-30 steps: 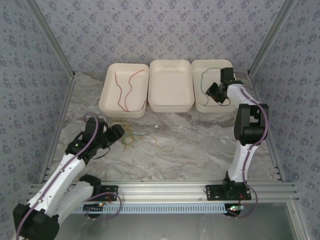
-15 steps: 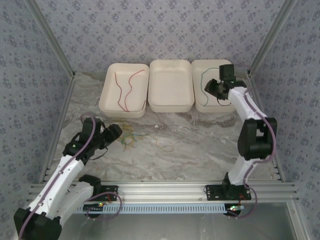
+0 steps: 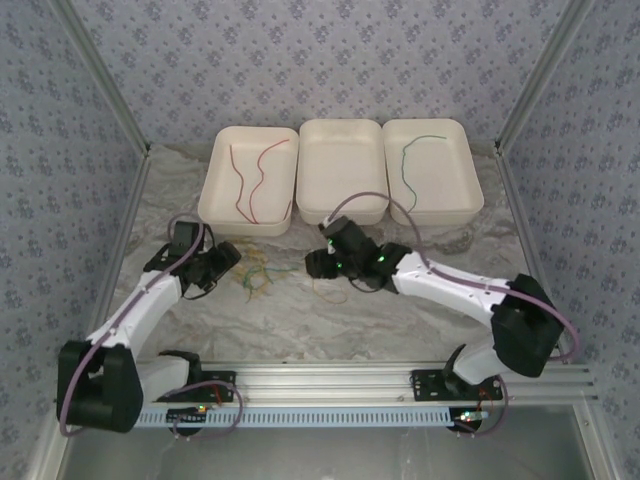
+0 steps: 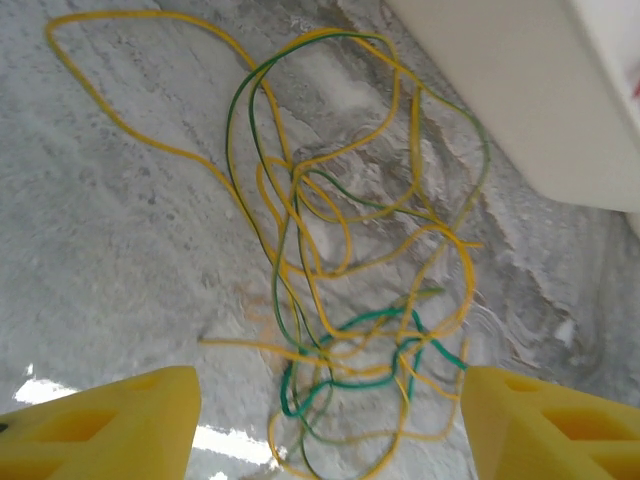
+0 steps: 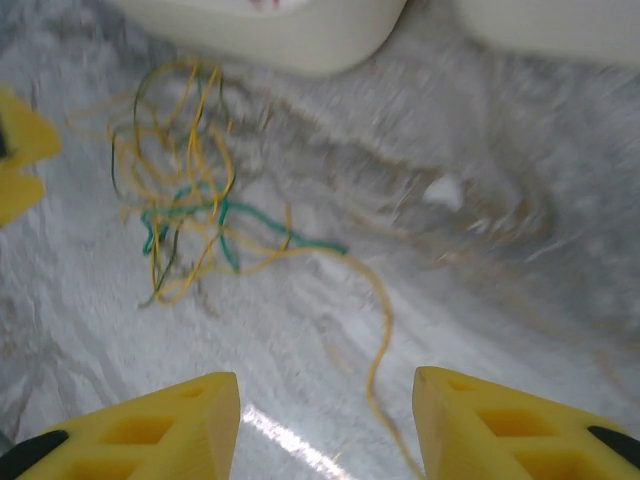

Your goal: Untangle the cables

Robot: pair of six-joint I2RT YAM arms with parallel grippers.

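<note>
So, red cables (image 3: 240, 182) are held in left tray (image 3: 235, 224), green cable (image 3: 404, 165) in right tray (image 3: 478, 200). The tangle (image 5: 185, 215) is blurred; left gripper (image 4: 330, 400), right gripper (image 5: 325, 400) are spread apart.

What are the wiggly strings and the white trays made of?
The cables look like thin wire in a smooth plastic coating: they hold springy loops. The white trays look like matte foam or pulp, with thick rounded rims.

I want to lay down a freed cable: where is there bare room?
The middle tray, between the red cables' tray and the green cable's tray, is bare. Crowded: the tangle between the left gripper and right gripper.
</note>
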